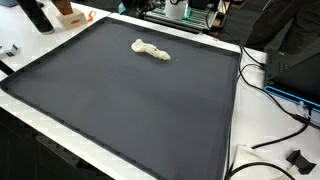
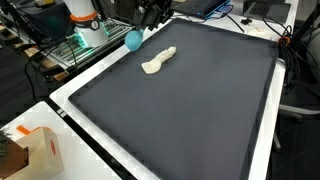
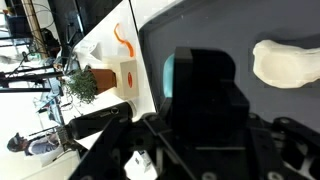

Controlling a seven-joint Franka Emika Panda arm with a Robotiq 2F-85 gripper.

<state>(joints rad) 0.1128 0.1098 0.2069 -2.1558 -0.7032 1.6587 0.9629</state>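
Ball, teal and round, is held up in the air by the claw, well above the table. The claw hangs just above and beside it. In the wrist view only a sliver of the ball shows, tucked behind the black body of the claw. The claw is pinching the ball.

A cream-coloured lump lies on the mat near one edge, apart from the ball. A box with an orange mark stands off the mat's near corner, well apart from both.

As I judge it, the step in hand comes after the grasp of the ball. A round thing held up in the claw needs care, so the next move calls for a centred, steady grip and a straight path that stays clear of the lump.
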